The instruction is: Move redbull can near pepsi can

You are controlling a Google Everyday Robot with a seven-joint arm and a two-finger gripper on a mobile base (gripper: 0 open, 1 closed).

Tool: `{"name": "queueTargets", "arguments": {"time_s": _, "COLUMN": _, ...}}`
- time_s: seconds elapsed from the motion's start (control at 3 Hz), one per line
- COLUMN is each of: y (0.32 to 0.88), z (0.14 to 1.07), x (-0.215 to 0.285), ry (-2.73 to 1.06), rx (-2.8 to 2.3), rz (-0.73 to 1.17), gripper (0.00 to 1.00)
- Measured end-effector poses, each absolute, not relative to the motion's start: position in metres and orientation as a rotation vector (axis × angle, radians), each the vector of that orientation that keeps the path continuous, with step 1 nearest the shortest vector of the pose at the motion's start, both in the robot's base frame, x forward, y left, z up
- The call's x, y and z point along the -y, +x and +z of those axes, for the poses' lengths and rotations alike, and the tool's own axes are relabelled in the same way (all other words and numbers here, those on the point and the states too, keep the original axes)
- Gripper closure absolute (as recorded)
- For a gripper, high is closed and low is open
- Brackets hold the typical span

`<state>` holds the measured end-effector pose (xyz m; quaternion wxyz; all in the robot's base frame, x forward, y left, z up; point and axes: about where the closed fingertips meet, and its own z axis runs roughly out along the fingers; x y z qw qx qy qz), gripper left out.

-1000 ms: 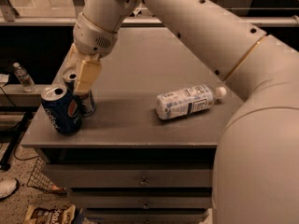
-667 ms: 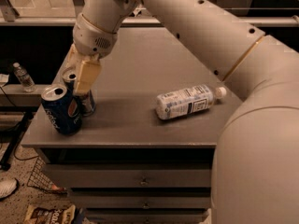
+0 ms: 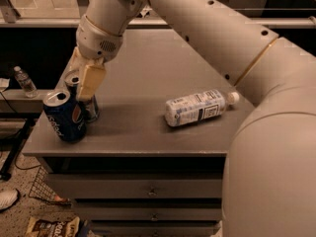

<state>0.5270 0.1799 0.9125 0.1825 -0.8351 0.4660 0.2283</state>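
Observation:
The redbull can (image 3: 92, 110), slim with a silver top, stands upright near the table's front left corner. It is right beside the pepsi can (image 3: 64, 118), a wider dark blue can with a round logo, and the two look to be touching. My gripper (image 3: 79, 85) comes down from above and is opening at the redbull can's upper part. One beige finger (image 3: 91, 80) covers the can's front, and the other is behind its rim. The pepsi can stands free at the table's front edge.
A clear plastic water bottle (image 3: 197, 107) with a white label lies on its side at the table's middle right. The grey table (image 3: 148, 137) has drawers below. A small bottle (image 3: 23, 81) stands on a shelf to the left. Bags lie on the floor.

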Motion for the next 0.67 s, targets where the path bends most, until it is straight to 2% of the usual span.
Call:
{"name": "queueTargets", "arguments": {"time_s": 0.33, "y": 0.5273, "z": 0.9117, "x": -0.1827, "ry": -2.353, "rx": -1.312, "rz": 0.645, "gripper": 0.12}}
{"name": "queueTargets", "arguments": {"time_s": 0.67, "y": 0.5276, "z": 0.911, "x": -0.1851, "ry": -2.351, "rx": -1.309, "rz": 0.645, "gripper": 0.0}}
